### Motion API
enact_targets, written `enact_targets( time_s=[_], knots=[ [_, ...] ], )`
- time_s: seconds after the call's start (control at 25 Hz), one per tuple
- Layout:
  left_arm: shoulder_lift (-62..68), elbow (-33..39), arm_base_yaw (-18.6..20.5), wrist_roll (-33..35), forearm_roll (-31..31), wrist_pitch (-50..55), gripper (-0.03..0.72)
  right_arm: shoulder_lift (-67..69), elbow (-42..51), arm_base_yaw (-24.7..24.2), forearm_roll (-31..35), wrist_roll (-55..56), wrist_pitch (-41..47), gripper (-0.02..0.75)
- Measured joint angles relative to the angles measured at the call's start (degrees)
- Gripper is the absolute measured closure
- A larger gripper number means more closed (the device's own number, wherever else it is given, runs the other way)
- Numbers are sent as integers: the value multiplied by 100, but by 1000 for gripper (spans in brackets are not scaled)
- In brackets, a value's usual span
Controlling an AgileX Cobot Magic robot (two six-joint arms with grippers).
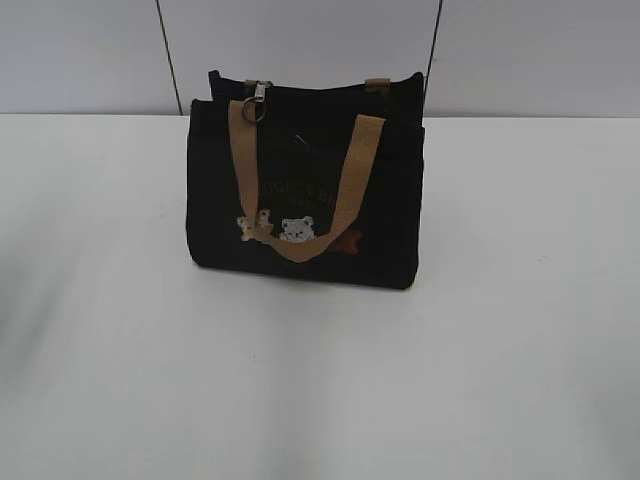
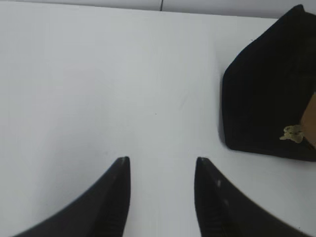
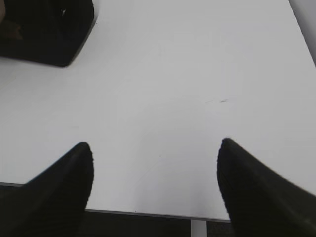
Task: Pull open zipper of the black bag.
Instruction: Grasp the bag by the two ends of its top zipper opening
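Note:
The black bag stands upright at the table's middle, with tan handles and small bear patches on its front. Its zipper runs along the top edge, and the silver pull with a round ring hangs at the left end. Neither arm shows in the exterior view. My left gripper is open over bare table, with the black bag ahead to its right. My right gripper is wide open near the table's front edge, and the black bag lies far off at upper left. Nothing sits between either pair of fingers.
The white table stretches around the bag on all sides. A pale wall with dark seams stands behind it. The table's front edge lies just under my right gripper.

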Motion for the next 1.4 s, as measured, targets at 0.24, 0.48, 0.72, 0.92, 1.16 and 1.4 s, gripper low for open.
enact_targets(
  time_s=[0.24,0.48,0.72,0.92,1.16,1.4],
  knots=[
    [1137,-160,-6,1124,-1305,-429,365,0,0,0,0,0,0,149],
    [2013,-569,-6,2365,-2240,-536,365,0,0,0,0,0,0,149],
    [2803,-1260,6,3075,-2446,-461,362,0,0,0,0,0,0,149],
    [3418,-1908,228,4212,-2954,29,361,0,0,0,0,0,0,149],
    [4167,-2116,607,7305,-5411,807,361,0,0,0,0,0,0,149],
    [4911,-2120,780,9840,-6881,2405,359,0,0,0,0,0,0,149]
  ],
)
